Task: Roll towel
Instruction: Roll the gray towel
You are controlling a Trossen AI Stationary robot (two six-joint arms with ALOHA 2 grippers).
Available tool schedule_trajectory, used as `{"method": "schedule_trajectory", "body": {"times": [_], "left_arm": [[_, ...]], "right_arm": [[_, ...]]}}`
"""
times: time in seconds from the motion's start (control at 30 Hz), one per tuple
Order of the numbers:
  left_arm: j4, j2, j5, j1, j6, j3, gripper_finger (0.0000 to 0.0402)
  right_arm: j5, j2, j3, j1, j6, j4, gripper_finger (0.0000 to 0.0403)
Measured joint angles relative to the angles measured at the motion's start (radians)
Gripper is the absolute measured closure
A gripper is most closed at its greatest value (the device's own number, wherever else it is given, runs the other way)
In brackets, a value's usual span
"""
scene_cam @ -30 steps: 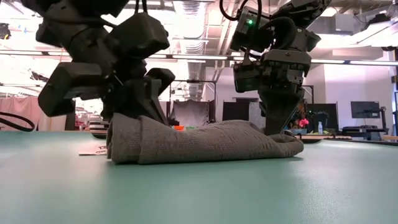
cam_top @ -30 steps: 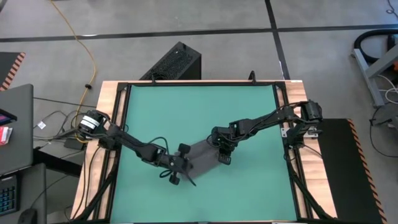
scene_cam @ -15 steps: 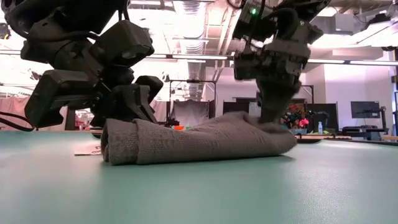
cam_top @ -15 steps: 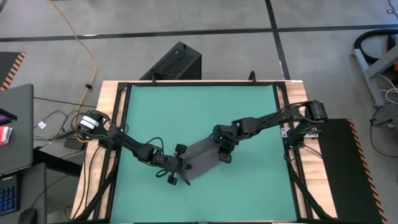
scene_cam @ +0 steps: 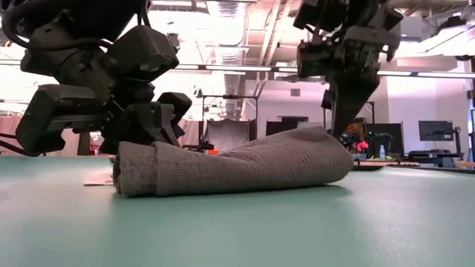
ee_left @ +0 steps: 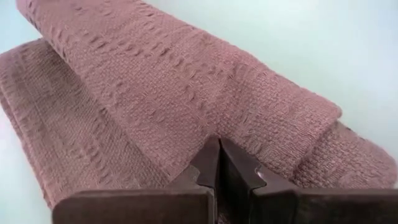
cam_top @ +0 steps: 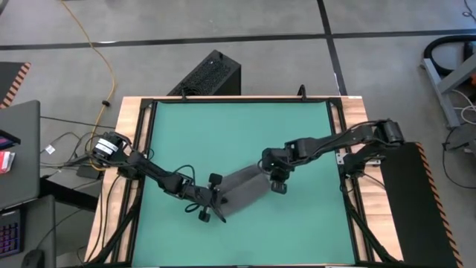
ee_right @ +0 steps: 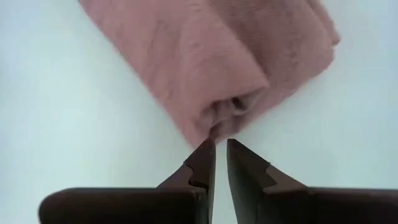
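Observation:
The dark grey towel lies as a thick roll on the green table, slanting from near-left to far-right. In the low view it rests along its underside, and a small white label shows flat on the table at its left end. My left gripper is shut at the roll's left end. My right gripper stands just off the roll's right end, its fingers a narrow slit apart and holding nothing. My left gripper has its shut fingertips against the woven outer layer of the roll, near its left end. The fingers slant down from the table's left side. The tips hide whether any cloth is caught between them. The roll lies on the table.
The table has a wooden and black frame on all sides. Open green surface lies on the far side of the roll and toward the near edge. A black box stands on the floor beyond the far edge.
My right gripper has let go of the towel's right end and gone up and toward the table's right edge. That end has risen and now lies rounded and thicker. My left gripper has moved a little toward the left, and the towel's left end has shifted with it.

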Motion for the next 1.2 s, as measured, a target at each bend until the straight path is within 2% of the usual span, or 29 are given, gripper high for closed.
{"method": "schedule_trajectory", "body": {"times": [0.1, 0.2, 0.33, 0.43, 0.53, 0.7, 0.83, 1.07, 1.2], "left_arm": [[0.0, 0.0, 0.001, 0.0, 0.011, 0.0, 0.0401], [-0.001, 0.0, 0.007, 0.001, 0.022, 0.0, 0.0401], [-0.004, 0.0, 0.013, 0.001, 0.023, 0.001, 0.0401], [-0.005, 0.001, 0.014, 0.001, 0.052, 0.001, 0.0401], [-0.008, 0.001, 0.016, 0.001, 0.101, 0.001, 0.0401], [-0.024, 0.001, 0.031, 0.002, 0.165, 0.002, 0.0401], [-0.078, -0.001, 0.09, 0.001, 0.215, 0.003, 0.0401], [-0.117, -0.002, 0.094, 0.002, 0.294, 0.007, 0.0401], [-0.123, -0.002, 0.096, 0.01, 0.374, 0.009, 0.0401]], "right_arm": [[0.045, 0.027, 0.0, 0.005, -0.03, -0.035, 0.0337], [0.143, 0.026, 0.005, 0.003, -0.046, -0.04, 0.0336], [0.243, -0.054, 0.033, 0.025, -0.076, -0.028, 0.0336], [0.303, -0.101, 0.031, 0.048, -0.093, 0.048, 0.0338], [0.287, -0.076, 0.015, 0.06, -0.166, 0.161, 0.0348], [0.281, 0.033, 0.013, 0.039, -0.302, 0.231, 0.0375], [0.176, 0.104, 0.013, -0.002, -0.355, 0.287, 0.0393], [0.128, 0.196, 0.013, -0.014, -0.314, 0.29, 0.0385], [0.189, 0.24, 0.013, 0.006, -0.249, 0.259, 0.0387]]}}
